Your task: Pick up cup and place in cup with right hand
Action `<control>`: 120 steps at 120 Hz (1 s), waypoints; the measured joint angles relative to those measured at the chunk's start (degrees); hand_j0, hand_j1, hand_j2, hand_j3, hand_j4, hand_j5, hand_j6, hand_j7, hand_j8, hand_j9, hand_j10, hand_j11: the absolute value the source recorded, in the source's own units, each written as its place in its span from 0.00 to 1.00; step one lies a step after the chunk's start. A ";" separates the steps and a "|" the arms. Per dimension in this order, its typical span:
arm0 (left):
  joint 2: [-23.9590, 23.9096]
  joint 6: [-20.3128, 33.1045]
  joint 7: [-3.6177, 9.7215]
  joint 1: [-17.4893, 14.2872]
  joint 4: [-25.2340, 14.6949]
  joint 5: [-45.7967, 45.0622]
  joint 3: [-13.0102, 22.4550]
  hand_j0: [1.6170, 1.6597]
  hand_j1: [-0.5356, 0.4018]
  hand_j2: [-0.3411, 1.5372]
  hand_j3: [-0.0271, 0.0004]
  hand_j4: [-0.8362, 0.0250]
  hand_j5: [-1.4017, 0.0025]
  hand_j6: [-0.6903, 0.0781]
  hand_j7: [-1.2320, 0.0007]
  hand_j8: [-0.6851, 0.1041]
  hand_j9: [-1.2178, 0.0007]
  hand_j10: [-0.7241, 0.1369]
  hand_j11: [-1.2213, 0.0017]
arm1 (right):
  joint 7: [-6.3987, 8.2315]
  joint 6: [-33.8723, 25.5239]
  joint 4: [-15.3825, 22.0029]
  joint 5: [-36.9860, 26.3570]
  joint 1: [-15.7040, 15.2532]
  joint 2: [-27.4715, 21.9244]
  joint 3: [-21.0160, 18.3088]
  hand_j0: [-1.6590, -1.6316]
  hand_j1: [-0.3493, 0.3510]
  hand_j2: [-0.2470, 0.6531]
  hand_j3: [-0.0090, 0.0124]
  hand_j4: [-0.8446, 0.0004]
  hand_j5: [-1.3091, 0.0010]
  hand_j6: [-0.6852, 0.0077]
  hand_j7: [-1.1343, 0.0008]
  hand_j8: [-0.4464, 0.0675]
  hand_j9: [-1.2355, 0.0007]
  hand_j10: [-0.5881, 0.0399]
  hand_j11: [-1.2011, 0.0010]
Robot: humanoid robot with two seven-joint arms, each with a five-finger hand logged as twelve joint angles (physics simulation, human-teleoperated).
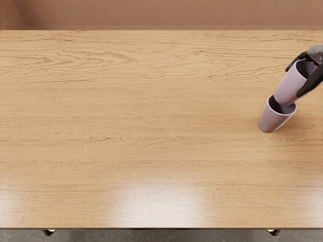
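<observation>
While clamping the upper cup (288, 87) in the right hand (314, 56), base at the mouth of the lower cup (272, 121) on the wooden surface (151, 116), may catch its rim and tip it if lowered off-centre.

Room of unclear kind, wooden table (151, 126), reddish-brown wall (161, 12), grey floor (161, 236)

right hand (314, 56) held in a grasp at the upper right of the head view.
the hand is brought in from the right edge, by which it is partly cut off. its grey back is turned upward, and its dark fingers (311, 84) are bent around a hold, one seen reaching down and to the left, another set apart on the far side.
</observation>
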 joint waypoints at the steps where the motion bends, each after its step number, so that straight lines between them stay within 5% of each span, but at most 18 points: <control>1: 0.00 0.00 0.00 0.00 0.00 0.00 0.00 0.96 0.94 0.18 0.99 0.97 0.99 0.89 1.00 0.86 1.00 0.84 0.99 | 0.00 0.01 0.00 -0.02 0.00 0.00 0.00 0.42 0.64 0.20 0.44 0.54 0.37 0.69 0.32 0.57 0.33 0.44 0.32; 6: 0.00 0.00 0.00 0.00 0.00 0.00 0.00 0.96 0.94 0.18 0.99 0.97 0.99 0.89 1.00 0.86 1.00 0.84 0.99 | -0.02 0.08 0.03 -0.02 0.02 -0.07 0.02 0.43 0.64 0.18 0.40 0.54 0.37 0.70 0.32 0.57 0.34 0.45 0.32; 7: 0.00 0.00 0.00 0.00 0.00 0.00 0.00 0.96 0.94 0.18 0.99 0.97 0.99 0.89 1.00 0.86 1.00 0.84 0.99 | -0.02 0.08 0.05 0.01 0.02 -0.08 0.03 0.45 0.62 0.19 0.31 0.53 0.38 0.68 0.32 0.55 0.34 0.43 0.32; 9: 0.00 0.00 0.00 0.00 0.00 0.00 0.00 0.96 0.94 0.18 0.99 0.97 0.99 0.89 1.00 0.86 1.00 0.84 0.99 | -0.02 0.12 0.07 0.02 0.02 -0.15 0.03 0.46 0.62 0.17 0.40 0.53 0.38 0.68 0.32 0.55 0.34 0.42 0.32; 15: 0.00 0.00 0.00 0.00 0.00 -0.01 0.00 0.96 0.94 0.18 0.99 0.97 0.99 0.89 1.00 0.86 1.00 0.84 0.99 | -0.02 0.44 0.66 0.08 0.09 -0.87 0.16 0.47 0.62 0.17 0.39 0.52 0.38 0.68 0.32 0.55 0.34 0.42 0.32; 18: 0.00 0.00 0.00 0.00 0.00 -0.01 0.00 0.96 0.94 0.18 0.99 0.97 0.99 0.89 1.00 0.86 1.00 0.84 0.99 | -0.02 0.60 1.06 0.09 0.17 -1.27 0.26 0.45 0.62 0.17 0.48 0.53 0.37 0.69 0.32 0.56 0.34 0.43 0.32; 76: 0.00 0.00 0.00 0.00 0.00 0.00 0.01 0.96 0.94 0.18 0.98 0.97 0.99 0.89 1.00 0.86 1.00 0.84 0.99 | -0.03 2.60 3.22 0.34 0.39 -2.94 0.78 0.37 0.64 0.18 0.48 0.57 0.35 0.71 0.33 0.60 0.33 0.46 0.31; 99: 0.00 0.00 0.00 0.00 0.00 -0.02 0.01 0.96 0.94 0.18 0.98 0.97 0.99 0.89 1.00 0.86 1.00 0.84 0.99 | 0.01 2.34 2.81 0.06 0.03 -2.95 1.21 0.17 0.31 0.23 0.42 0.78 0.70 0.82 0.69 0.70 0.69 0.69 0.69; 120: 0.00 0.00 0.00 0.00 0.00 -0.02 0.01 0.96 0.94 0.18 0.98 0.97 0.99 0.89 1.00 0.86 1.00 0.84 0.99 | 0.02 2.34 -1.07 0.12 -5.69 7.12 13.24 0.09 0.16 0.25 0.42 0.88 0.86 0.89 0.85 0.76 0.85 0.80 0.85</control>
